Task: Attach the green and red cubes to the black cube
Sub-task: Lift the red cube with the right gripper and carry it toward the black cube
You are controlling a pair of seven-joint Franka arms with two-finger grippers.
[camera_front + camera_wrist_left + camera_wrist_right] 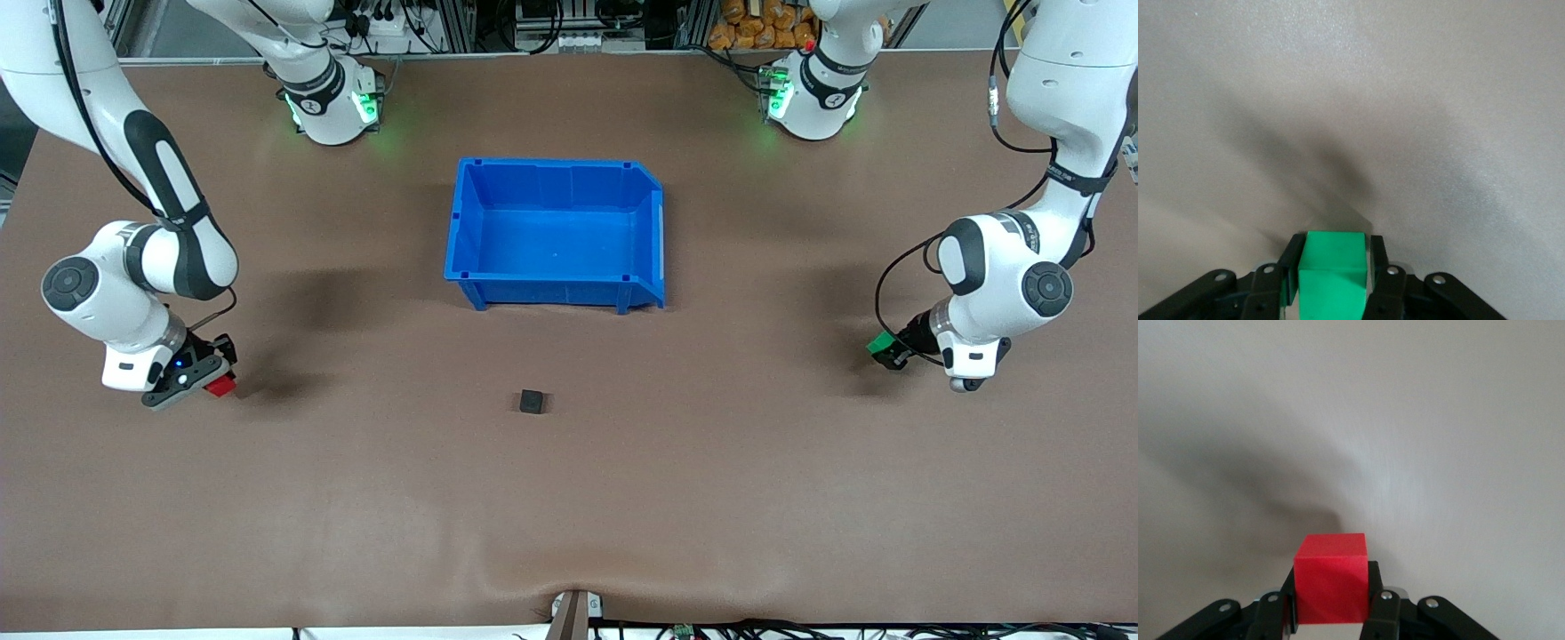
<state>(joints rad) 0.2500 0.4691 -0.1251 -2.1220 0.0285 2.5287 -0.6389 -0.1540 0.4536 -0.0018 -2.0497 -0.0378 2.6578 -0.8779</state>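
Now our left gripper (pixel 883 347) jaws clamp the green cube (pixel 1333 270), right gripper (pixel 216 378) jaws the red cube (pixel 1331 585), flanking the black cube (pixel 532 402) for joining.

My work surface is a brown table (pixel 356 498), its covering slightly rippled at the edge nearest the front camera. On it rests a blue bin (pixel 556 292), open side up, mid-table. A black cube (pixel 532 402) sits on the table nearer the front camera than the bin, well apart from it.
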